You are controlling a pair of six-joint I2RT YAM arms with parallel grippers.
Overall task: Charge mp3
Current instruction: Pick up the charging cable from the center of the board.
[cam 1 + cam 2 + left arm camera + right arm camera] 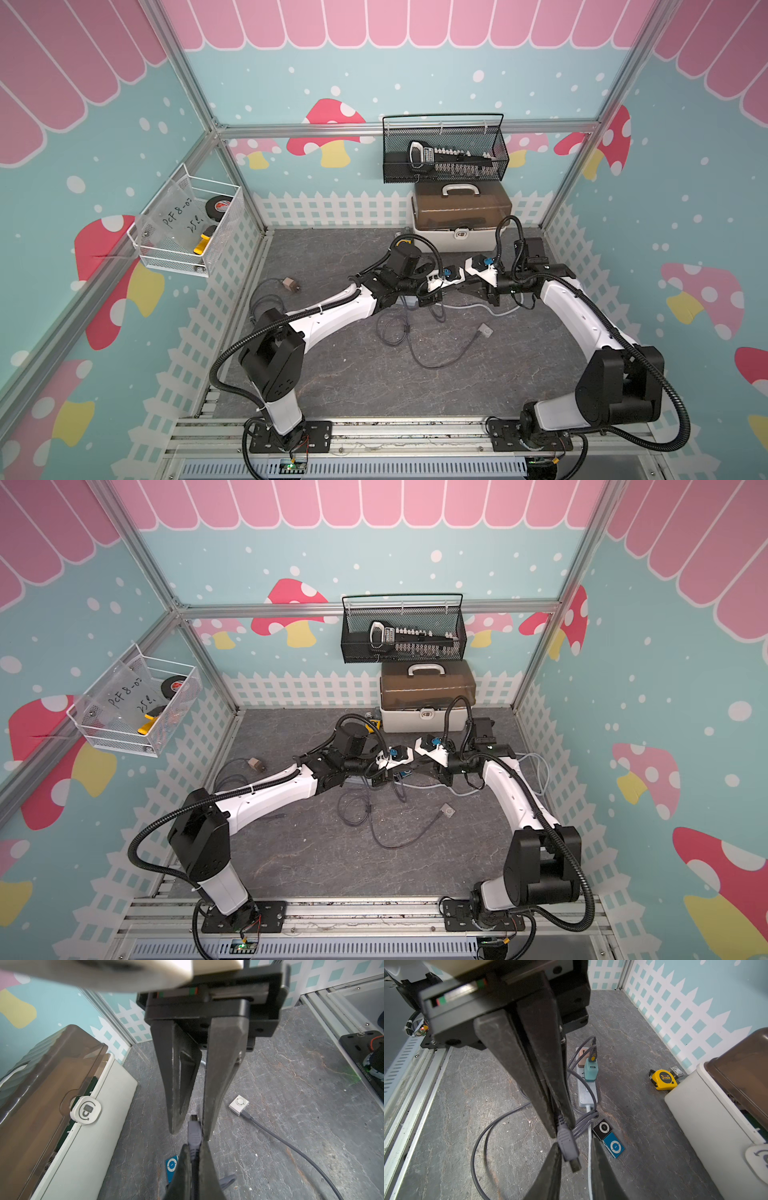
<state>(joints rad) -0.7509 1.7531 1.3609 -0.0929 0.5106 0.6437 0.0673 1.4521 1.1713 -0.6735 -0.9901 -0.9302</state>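
- Above the worktop (643, 1126), the left fingers (512, 1068) pinch the plug (568, 1145); the right fingers (602, 1178) stand part-open around it.
- Closing off-centre could twist or drop the plug; the blue mp3 player (614, 1146) lies below, unplugged.

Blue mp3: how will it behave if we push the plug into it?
The blue mp3 looks small and thin, so probably light. Lying loose on the flat floor, it will likely slide rather than take the plug. It touches the black mp3, which may get shoved too.
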